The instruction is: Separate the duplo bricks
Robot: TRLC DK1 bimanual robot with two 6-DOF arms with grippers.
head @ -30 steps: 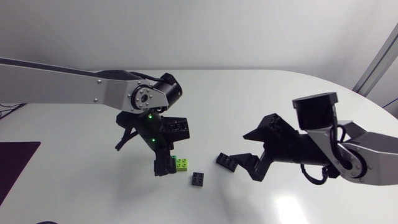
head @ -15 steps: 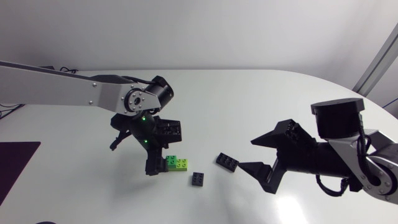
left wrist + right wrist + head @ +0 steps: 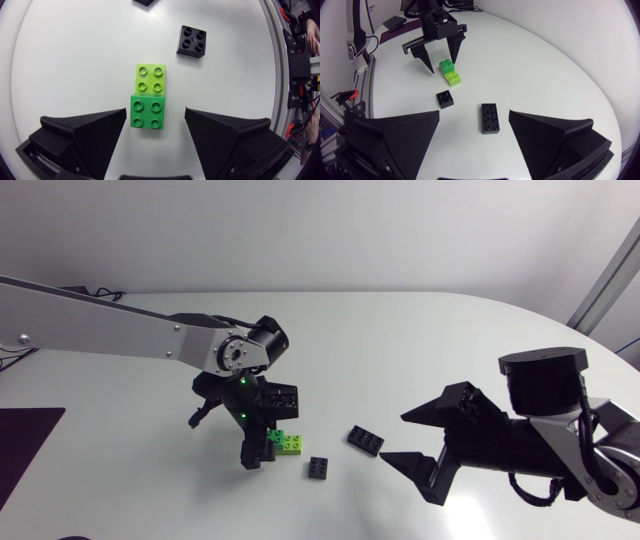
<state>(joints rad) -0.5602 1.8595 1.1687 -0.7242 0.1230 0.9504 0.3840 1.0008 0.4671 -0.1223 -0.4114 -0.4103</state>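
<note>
Four-stud square on a longer brick: dark green brick [image 3: 148, 109] on one end of lime brick [image 3: 150, 79].

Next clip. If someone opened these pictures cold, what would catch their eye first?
The only colour on the white table is a dark green brick touching a lime brick, and the dark green one lies untouched between the open fingers of the left gripper. Opposite, the right gripper hangs open over a long black brick, and a square black brick lies between that and the green pair.
</note>
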